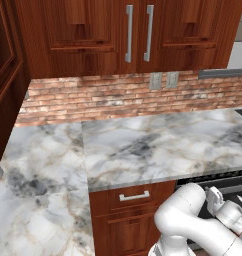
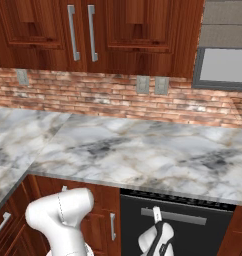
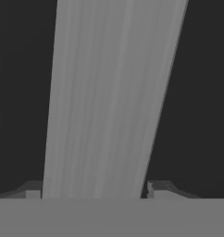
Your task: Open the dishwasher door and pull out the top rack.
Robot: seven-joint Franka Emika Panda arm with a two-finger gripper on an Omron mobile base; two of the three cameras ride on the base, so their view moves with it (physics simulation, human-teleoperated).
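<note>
Under the front edge of a grey-veined marble counter (image 2: 143, 150), a black dishwasher door (image 2: 203, 237) stands shut, with a dark vented strip along its top and a long grey bar handle (image 2: 193, 217) running across it. The white robot arm reaches down to this door, and its claw (image 2: 157, 214) sits at the left end of the handle. In the hand view the handle (image 3: 109, 102) appears as a broad grey bar passing straight between the two dark fingertips (image 3: 158, 187), one on each side and close against it, with the black door behind; whether the claw is pressing on the bar or merely straddling it cannot be told. To the left of the dishwasher is a reddish-brown wooden drawer (image 1: 133, 197) with a small silver handle. Behind the counter runs a red brick wall (image 2: 118, 95) with grey outlets, and above it hang dark wooden cupboards (image 2: 93, 30) with long silver handles.
</note>
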